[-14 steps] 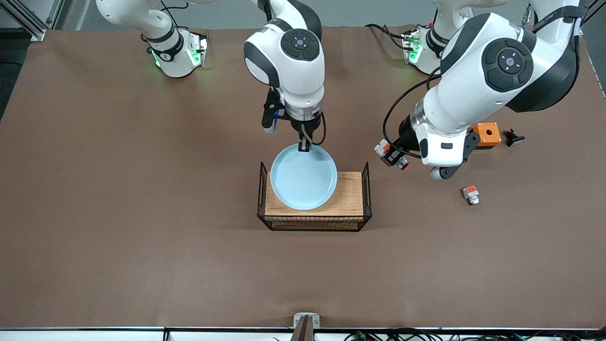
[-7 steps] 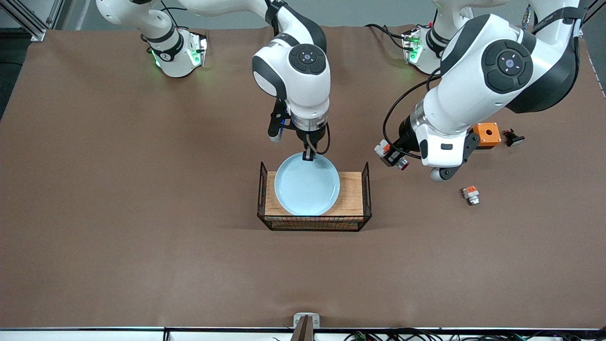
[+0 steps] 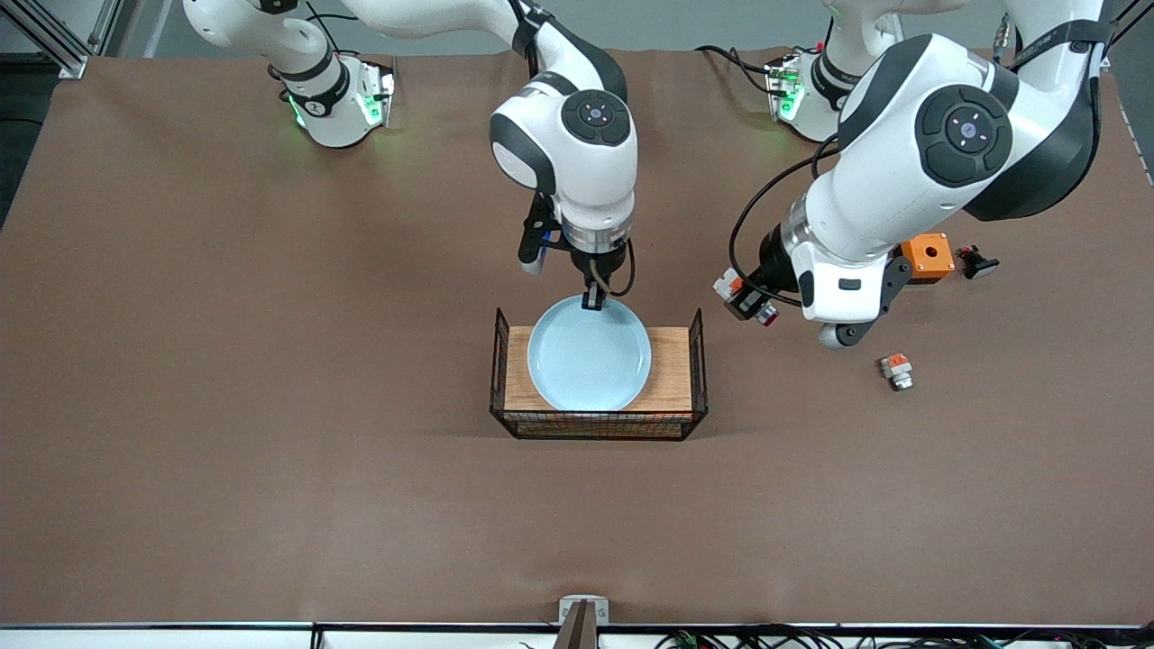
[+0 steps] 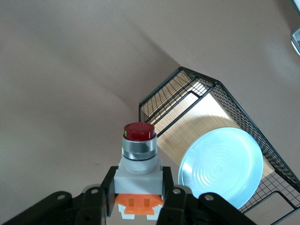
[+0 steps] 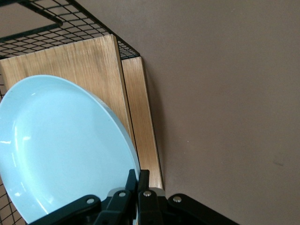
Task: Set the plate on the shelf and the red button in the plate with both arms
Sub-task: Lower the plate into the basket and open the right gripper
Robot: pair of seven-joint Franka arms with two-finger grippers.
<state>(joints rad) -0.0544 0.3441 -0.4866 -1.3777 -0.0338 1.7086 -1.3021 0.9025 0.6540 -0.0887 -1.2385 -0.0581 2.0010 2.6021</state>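
Note:
The pale blue plate (image 3: pixel 589 352) is over the wooden tray (image 3: pixel 668 379) with black wire ends, its rim farthest from the front camera pinched by my right gripper (image 3: pixel 592 298), which is shut on it. In the right wrist view the plate (image 5: pixel 61 150) hangs over the tray's wood (image 5: pixel 84 65), gripper (image 5: pixel 137 178) on its rim. My left gripper (image 3: pixel 746 300) is shut on the red button (image 3: pixel 764 312) and holds it above the table beside the tray's end toward the left arm. In the left wrist view the button (image 4: pixel 139 157) sits between the fingers (image 4: pixel 108 185), red cap outward.
An orange box with a hole (image 3: pixel 927 254) and a small black part (image 3: pixel 976 262) lie toward the left arm's end. A white-and-orange part with a silvery cap (image 3: pixel 897 370) lies nearer the front camera than these. The tray's wire ends (image 3: pixel 696 347) stand up at both sides.
My right gripper has carried the plate nearer the front camera and lower, so it now sits more fully over the tray. My left gripper with the button has barely moved.

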